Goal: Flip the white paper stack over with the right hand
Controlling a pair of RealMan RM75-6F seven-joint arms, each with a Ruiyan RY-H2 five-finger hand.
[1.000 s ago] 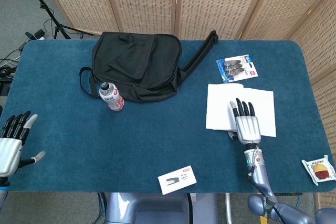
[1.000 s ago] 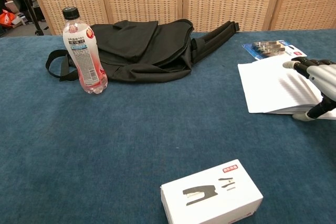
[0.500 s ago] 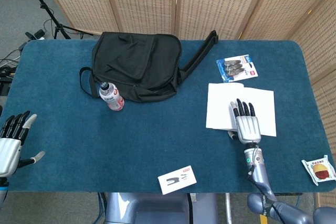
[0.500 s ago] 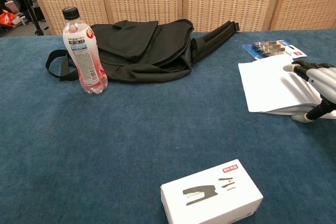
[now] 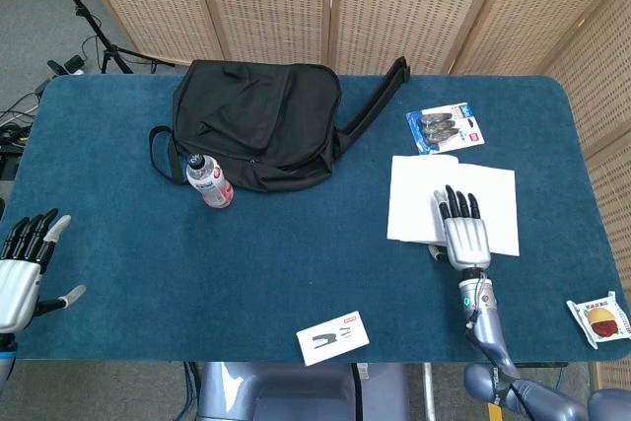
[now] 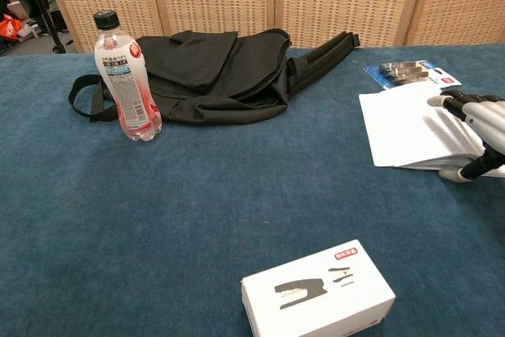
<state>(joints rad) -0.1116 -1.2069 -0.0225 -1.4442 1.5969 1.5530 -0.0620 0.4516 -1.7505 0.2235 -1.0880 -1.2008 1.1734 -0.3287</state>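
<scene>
The white paper stack [image 5: 414, 199] [image 6: 406, 128] lies flat on the blue table at the right. My right hand [image 5: 463, 234] [image 6: 477, 124] rests on the stack's near edge, fingers stretched out over the top sheet and the thumb [image 6: 461, 173] against the front edge below. Whether thumb and fingers pinch the sheets is unclear. My left hand [image 5: 22, 268] hovers at the table's near left edge with fingers spread and nothing in it; the chest view does not show it.
A black bag [image 5: 258, 123] lies at the back centre with a pink-labelled water bottle [image 5: 209, 181] [image 6: 126, 76] in front of it. A blue blister pack [image 5: 446, 128] sits just beyond the papers. A white box [image 5: 333, 337] and a snack packet [image 5: 601, 320] lie near the front edge.
The paper stack has slid very slightly to the right under my right hand. My left hand has barely shifted.
</scene>
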